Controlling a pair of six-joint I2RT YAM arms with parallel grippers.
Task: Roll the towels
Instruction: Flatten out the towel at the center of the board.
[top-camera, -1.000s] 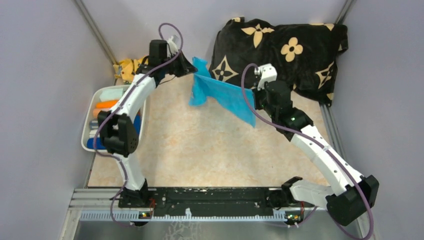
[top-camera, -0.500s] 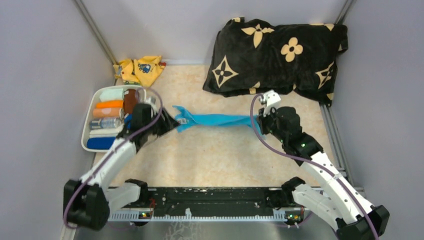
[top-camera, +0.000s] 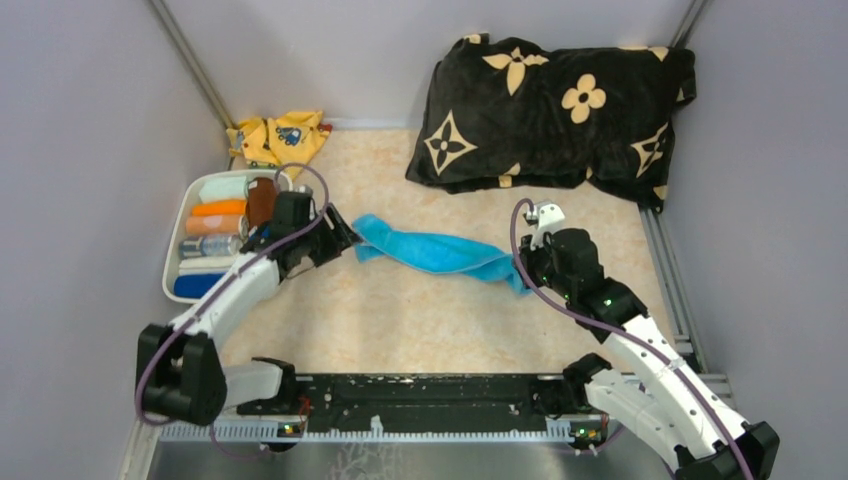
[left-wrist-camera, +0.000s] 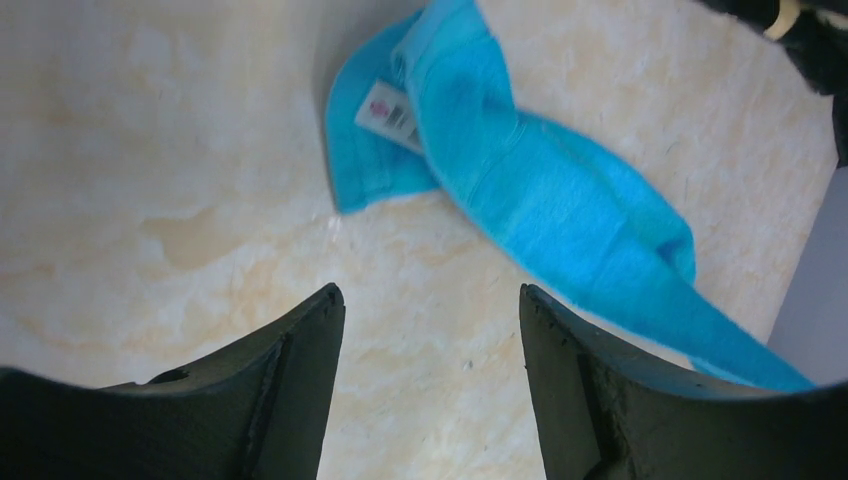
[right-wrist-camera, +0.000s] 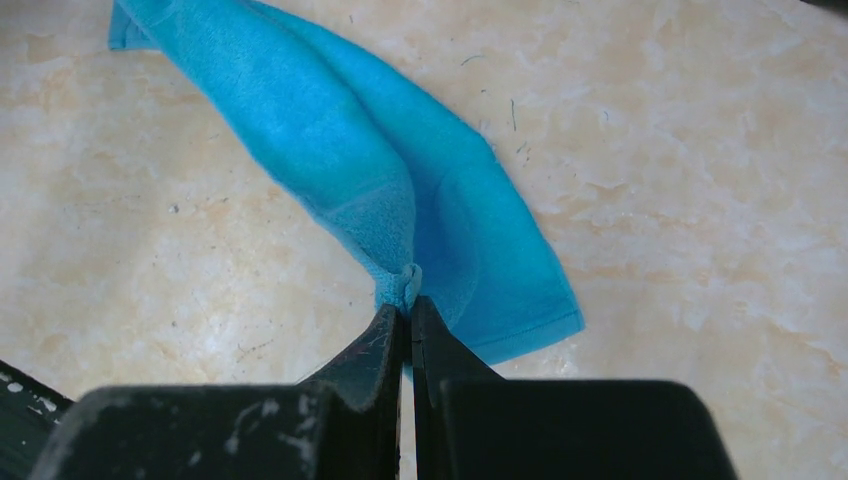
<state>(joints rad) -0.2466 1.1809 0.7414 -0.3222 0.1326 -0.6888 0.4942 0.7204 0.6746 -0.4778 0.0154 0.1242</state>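
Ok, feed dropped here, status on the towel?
Left gripper: jaws open, off the cyan towel. Right gripper: jaws shut on its end. Towel bunched, unrolled. Nothing blocking.

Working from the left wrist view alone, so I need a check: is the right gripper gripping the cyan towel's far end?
Observer: Yes, the right gripper is shut on a pinched fold at the cyan towel's edge.
Operator: Anything beside my left gripper?
Observer: A white tray of rolled items sits on the table to its left.
Operator: And beyond the towel?
Observer: A black flowered cushion at the far wall, not touching the towel.
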